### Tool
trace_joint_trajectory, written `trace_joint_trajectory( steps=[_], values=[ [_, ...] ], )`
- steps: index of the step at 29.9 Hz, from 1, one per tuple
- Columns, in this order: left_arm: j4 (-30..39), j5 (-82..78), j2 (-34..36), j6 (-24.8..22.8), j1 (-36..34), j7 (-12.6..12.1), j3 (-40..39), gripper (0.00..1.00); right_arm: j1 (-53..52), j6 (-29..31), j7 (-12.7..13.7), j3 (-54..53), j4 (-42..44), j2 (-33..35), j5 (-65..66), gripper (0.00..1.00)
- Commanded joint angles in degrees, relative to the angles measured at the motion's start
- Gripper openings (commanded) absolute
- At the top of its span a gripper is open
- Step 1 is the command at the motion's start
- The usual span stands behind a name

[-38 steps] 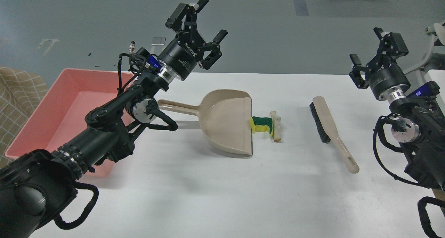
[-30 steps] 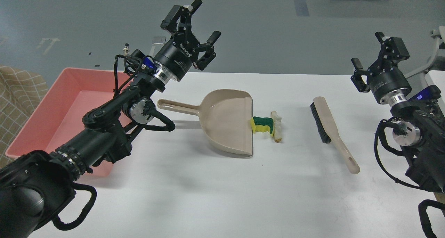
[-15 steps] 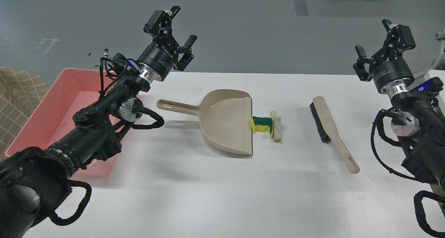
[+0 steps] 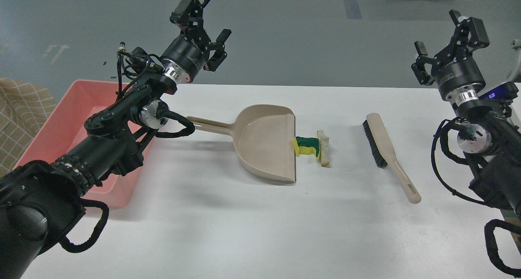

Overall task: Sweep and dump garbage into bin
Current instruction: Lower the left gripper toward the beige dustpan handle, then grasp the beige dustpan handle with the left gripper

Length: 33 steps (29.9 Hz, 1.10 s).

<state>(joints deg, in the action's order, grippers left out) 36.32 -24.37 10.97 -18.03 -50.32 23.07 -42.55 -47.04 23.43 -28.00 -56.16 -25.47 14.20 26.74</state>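
The garbage lies on the white table [image 4: 252,226]: a yellow sponge piece with a dark green face [image 4: 307,146] touches the dustpan's open edge, and a whitish bread-like strip [image 4: 324,148] lies against the sponge's right side. The beige dustpan [image 4: 266,142] lies flat, handle pointing left. The pink bin [image 4: 61,132] stands at the table's left end, partly hidden by my left arm. My left gripper [image 4: 203,16] is open and empty, raised high above the table's far edge, up and left of the dustpan handle. My right gripper [image 4: 449,34] is open and empty, raised at the far right.
A beige hand brush with black bristles [image 4: 386,152] lies right of the scraps, handle toward the front right. A checked cloth [image 4: 20,116] shows at the far left beyond the bin. Grey floor lies behind the table.
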Motion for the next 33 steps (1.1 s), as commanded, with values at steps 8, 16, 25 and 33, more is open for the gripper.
trace_joint_trajectory(
  steps=[8,16,25,33],
  values=[
    [11.0,0.8,0.6,1.9,4.2,-1.4,0.0,0.98,1.0,-0.6,5.1,0.1,-1.3,0.4,0.1,1.0],
    [24.7,0.5,7.1,6.6,11.2,-0.8,-0.1,0.98,1.6,-0.8,5.2,0.2,-4.1,2.2,0.1,1.0],
    [28.4,0.1,11.7,13.4,12.0,-0.5,-0.3,0.98,1.7,-3.3,5.3,0.3,-3.8,2.3,0.7,1.0],
    [34.5,-9.9,8.3,15.5,12.7,-0.9,0.3,0.98,1.7,-5.3,5.3,0.3,-4.1,2.2,0.9,1.0]
  ],
)
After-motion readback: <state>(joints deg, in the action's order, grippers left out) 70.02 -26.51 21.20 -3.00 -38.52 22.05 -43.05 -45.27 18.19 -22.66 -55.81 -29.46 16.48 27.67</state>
